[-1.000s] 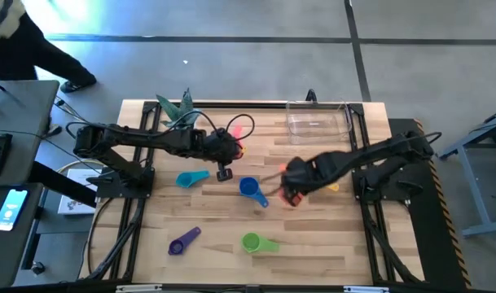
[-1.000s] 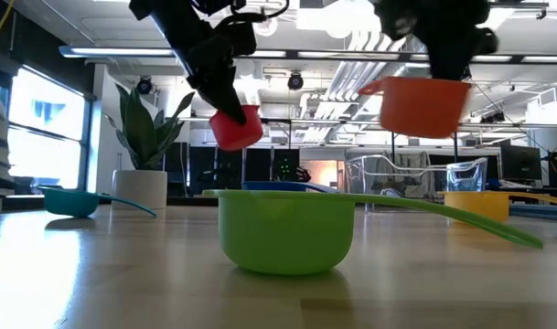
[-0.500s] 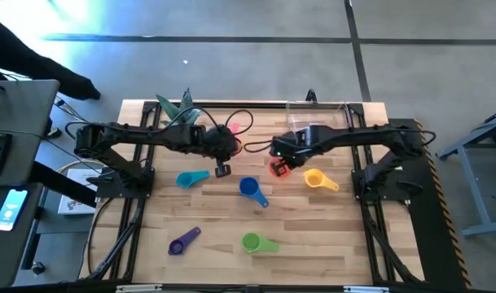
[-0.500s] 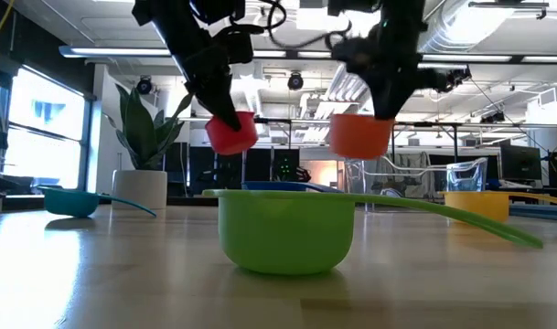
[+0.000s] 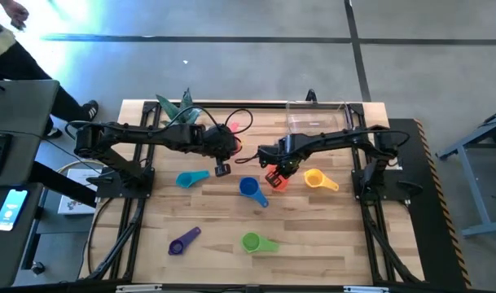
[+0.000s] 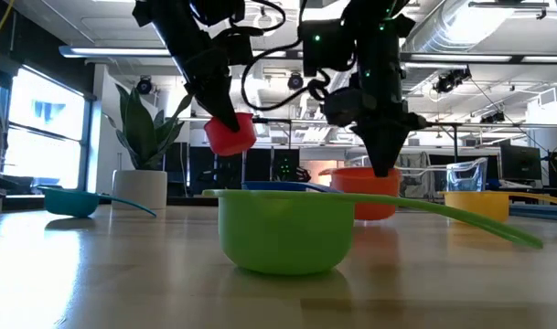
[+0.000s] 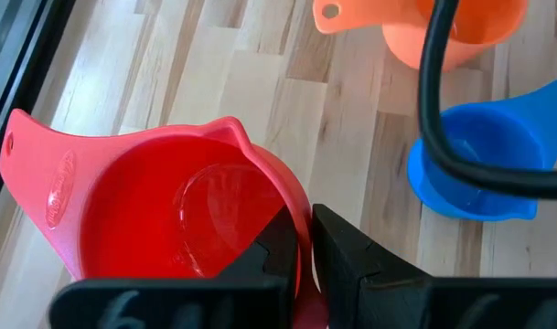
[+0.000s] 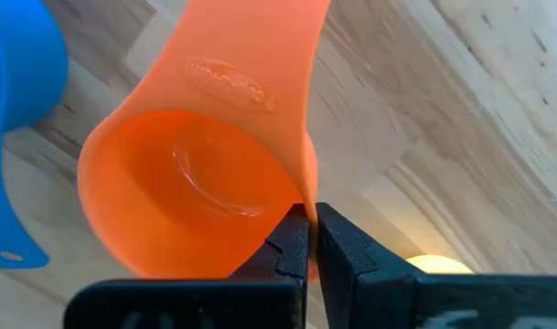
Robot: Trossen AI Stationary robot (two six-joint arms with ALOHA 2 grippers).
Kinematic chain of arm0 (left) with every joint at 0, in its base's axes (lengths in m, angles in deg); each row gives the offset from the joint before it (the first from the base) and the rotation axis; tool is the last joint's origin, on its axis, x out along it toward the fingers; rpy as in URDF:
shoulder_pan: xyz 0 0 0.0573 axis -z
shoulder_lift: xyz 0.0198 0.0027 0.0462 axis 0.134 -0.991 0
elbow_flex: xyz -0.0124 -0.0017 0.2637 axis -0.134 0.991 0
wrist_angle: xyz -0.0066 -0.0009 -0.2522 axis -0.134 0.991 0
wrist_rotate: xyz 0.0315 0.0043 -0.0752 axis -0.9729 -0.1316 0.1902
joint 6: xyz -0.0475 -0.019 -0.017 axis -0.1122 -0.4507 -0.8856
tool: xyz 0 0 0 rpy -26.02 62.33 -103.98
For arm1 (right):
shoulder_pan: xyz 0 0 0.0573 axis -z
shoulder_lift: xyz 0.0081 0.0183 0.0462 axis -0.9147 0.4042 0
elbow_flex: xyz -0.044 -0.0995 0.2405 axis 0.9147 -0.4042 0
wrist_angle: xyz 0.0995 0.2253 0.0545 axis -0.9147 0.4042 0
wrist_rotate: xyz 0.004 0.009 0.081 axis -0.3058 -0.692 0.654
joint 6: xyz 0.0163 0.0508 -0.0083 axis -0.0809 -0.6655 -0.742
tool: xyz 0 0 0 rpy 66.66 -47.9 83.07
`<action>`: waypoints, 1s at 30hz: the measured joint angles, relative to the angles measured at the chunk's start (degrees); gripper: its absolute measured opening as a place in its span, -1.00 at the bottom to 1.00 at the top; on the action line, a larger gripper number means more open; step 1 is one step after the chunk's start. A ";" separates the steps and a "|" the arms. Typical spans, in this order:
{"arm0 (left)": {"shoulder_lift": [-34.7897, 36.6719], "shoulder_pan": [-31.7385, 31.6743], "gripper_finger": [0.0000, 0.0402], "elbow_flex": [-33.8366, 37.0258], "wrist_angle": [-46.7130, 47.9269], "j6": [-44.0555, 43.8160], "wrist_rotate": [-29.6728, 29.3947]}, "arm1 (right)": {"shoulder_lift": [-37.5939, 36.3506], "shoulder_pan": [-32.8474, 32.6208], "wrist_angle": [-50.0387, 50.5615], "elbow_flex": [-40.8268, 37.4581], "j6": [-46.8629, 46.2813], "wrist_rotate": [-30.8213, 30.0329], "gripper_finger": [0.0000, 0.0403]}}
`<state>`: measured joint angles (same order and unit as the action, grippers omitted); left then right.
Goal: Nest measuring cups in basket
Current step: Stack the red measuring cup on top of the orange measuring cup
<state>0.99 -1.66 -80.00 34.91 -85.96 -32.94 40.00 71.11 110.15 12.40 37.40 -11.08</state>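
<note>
My left gripper is over the table's middle, shut on the red cup, which hangs lifted in the low view. My right gripper is just to its right, shut on the orange cup, which is low by the tabletop. The blue cup, teal cup, yellow cup, green cup and purple cup sit on their bases on the wood. The clear basket stands at the far edge. My left gripper pinches the red cup's rim opposite its handle, one finger inside the bowl and one outside, coming from above. The cup is lifted clear and tilted. My right gripper pinches the orange cup's rim beside the handle's root, one finger inside the bowl and one outside, pointing down from above. The cup sits mouth up with its base at the tabletop; I cannot tell whether it rests there.
A white pot with a green plant stands at the far left corner of the table. A black cable loops by my left gripper. The blue and yellow cups lie close on either side of the orange one. A person is beyond the table's left.
My right gripper has carried the orange cup toward the table's left, closer to my left gripper, and lowered it from well above the table down to the tabletop beside the blue cup. My left gripper has stayed nearly still with the red cup.
</note>
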 joint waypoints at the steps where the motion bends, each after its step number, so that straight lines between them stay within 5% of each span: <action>1: 0.00 -0.01 -0.92 0.00 0.00 0.00 0.00 | 0.24 0.00 0.01 0.00 -0.03 -0.01 -1.00; 30: 0.00 0.00 -0.92 0.00 -0.02 -0.02 -0.02 | 1.53 1.55 -0.01 0.00 -1.46 0.08 -0.99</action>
<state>0.99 -1.66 -80.00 34.89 -85.98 -32.97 41.53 72.66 110.14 12.40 35.93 -11.00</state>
